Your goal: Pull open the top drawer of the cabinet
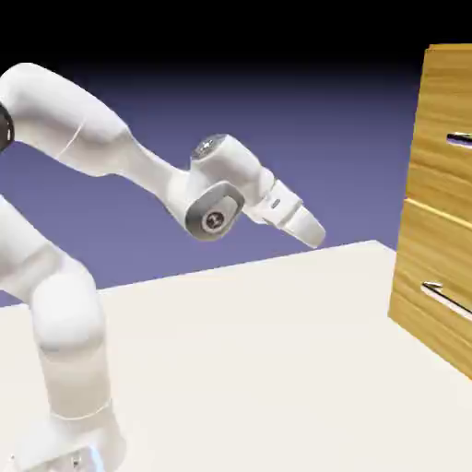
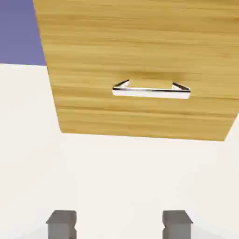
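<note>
The light-wood cabinet (image 1: pixel 433 230) stands at the exterior view's right edge, partly cut off. Its top drawer (image 1: pixel 441 115) carries a silver bar handle (image 1: pixel 458 140), and the drawer front sits flush. My gripper (image 1: pixel 315 237) hangs in the air well to the left of the cabinet, pointing down and to the right, at about the height of the seam between the drawers. In the hand view the two grey fingertips (image 2: pixel 61 224) stand wide apart with nothing between them, so the gripper (image 2: pixel 119 226) is open. That view shows the cabinet (image 2: pixel 93 46) and only one handle (image 2: pixel 151 91), near the cabinet's bottom edge.
The lower drawer (image 1: pixel 426 272) has a like handle (image 1: pixel 447 300) and is flush too. A white table (image 1: pixel 277 350) stretches between the arm's base and the cabinet's foot. The blue-violet backdrop fills the space behind.
</note>
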`<state>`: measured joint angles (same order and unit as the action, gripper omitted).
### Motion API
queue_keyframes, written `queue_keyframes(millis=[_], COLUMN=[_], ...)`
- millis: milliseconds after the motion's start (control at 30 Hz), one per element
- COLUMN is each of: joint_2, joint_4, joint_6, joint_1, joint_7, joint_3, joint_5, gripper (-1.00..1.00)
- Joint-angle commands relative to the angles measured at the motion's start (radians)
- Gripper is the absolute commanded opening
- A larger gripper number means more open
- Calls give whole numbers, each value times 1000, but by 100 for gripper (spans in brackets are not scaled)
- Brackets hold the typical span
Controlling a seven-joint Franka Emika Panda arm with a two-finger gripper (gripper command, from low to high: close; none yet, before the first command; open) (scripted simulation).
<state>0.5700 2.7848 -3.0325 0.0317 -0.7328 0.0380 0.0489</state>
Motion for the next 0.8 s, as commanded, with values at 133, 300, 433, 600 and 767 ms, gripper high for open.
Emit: queue_keyframes(millis=[133,300,433,600,767], joint_2=[0,0,0,0,0], joint_4=[-105,-209,-293,-398,-502], joint_6=[19,38,53,71,90], joint_1=[181,362,507,689,870], joint_7=[34,68,95,129,163], joint_3=[158,315,442,599,757], joint_5=[203,406,568,770,973], gripper=[0,0,0,0,0])
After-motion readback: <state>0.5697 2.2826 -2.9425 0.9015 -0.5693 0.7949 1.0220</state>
